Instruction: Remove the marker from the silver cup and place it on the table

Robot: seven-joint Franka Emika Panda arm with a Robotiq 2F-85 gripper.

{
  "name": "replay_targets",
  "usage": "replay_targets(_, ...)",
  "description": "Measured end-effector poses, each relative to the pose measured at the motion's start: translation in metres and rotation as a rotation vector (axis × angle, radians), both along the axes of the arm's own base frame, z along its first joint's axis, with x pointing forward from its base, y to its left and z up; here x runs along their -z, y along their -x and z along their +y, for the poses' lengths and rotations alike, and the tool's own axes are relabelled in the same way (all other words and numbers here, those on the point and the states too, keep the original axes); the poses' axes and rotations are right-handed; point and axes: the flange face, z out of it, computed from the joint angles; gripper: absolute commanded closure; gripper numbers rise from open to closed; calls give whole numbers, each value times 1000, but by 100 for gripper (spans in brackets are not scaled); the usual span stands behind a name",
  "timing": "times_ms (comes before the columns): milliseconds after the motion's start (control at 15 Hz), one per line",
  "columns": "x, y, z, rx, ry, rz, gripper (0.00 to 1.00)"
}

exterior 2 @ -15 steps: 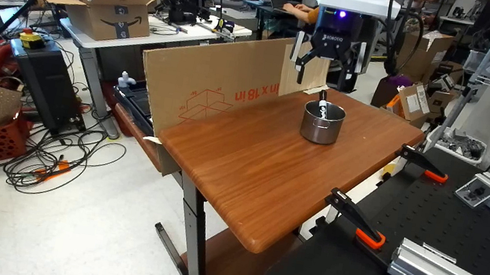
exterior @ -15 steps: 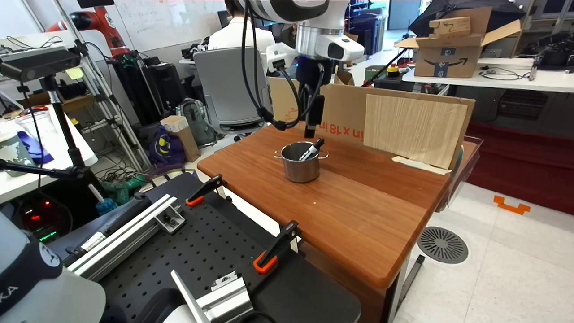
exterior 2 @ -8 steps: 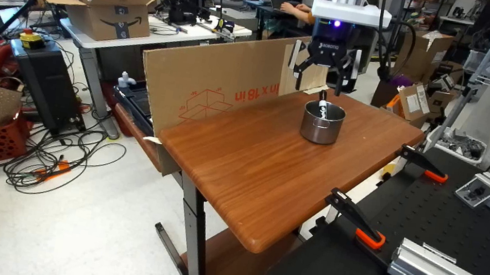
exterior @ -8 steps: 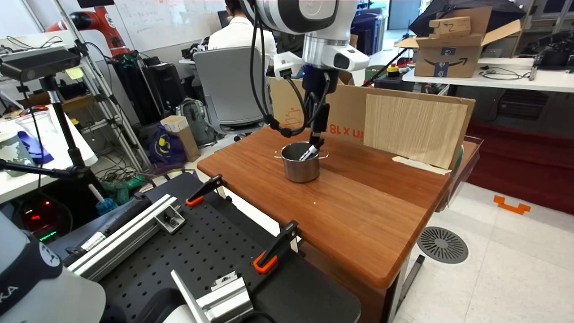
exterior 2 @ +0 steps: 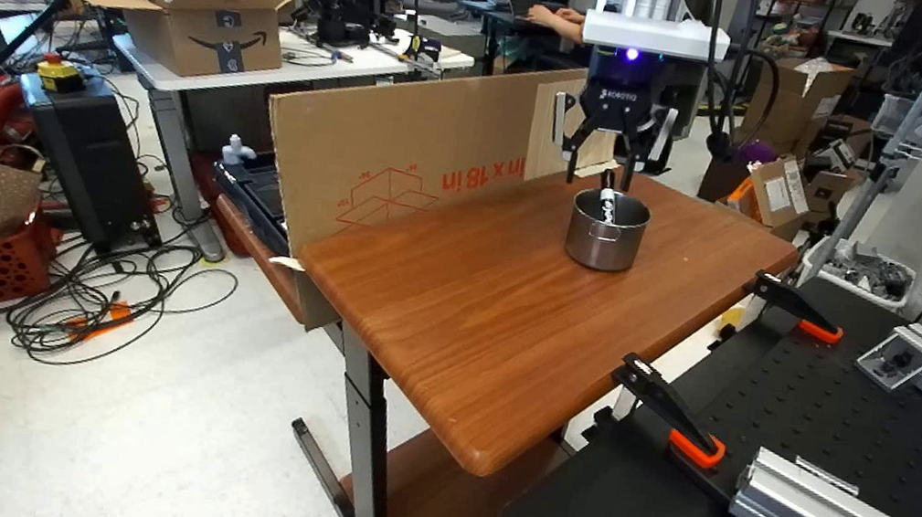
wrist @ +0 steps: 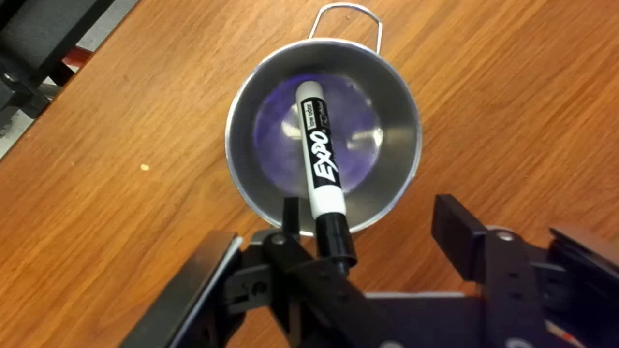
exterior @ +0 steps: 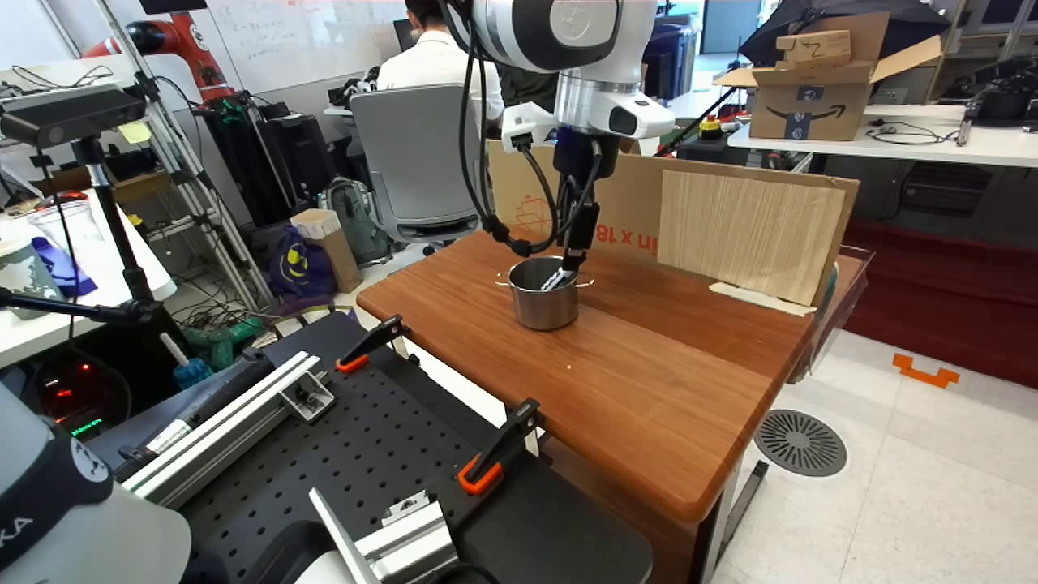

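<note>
Wrist view: marker (wrist: 320,150) leans in silver cup (wrist: 396,130), cap tip lost against dark gripper (wrist: 371,223), fingers (wrist: 452,232) wide apart | In an exterior view: gripper (exterior: 572,261) hides cap; can't tell if touching | In an exterior view: cup, just right of middle on table (exterior 2: 452,313), hides marker's bottom

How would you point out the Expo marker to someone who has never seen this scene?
On the reddish-brown wooden table stands a two-handled silver cup. Inside it leans the Expo marker, black-capped end poking above the rim. Its pale barrel with white "EXPO" lettering on a black label sets it apart from the cup's plain metal.
</note>
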Motion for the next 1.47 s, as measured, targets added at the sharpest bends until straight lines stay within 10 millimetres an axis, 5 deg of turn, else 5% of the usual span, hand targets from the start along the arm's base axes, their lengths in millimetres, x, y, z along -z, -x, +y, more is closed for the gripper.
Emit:
replay_targets(333, -3, -5, 3, 18, 5, -7, 97)
replay_targets(933, -10, -7, -1, 31, 9, -16, 95)
replay_targets(1133, -36, -4, 0, 18, 0, -27, 95)
replay_targets(1467, -110, 27, 0, -27, 7, -72, 95)
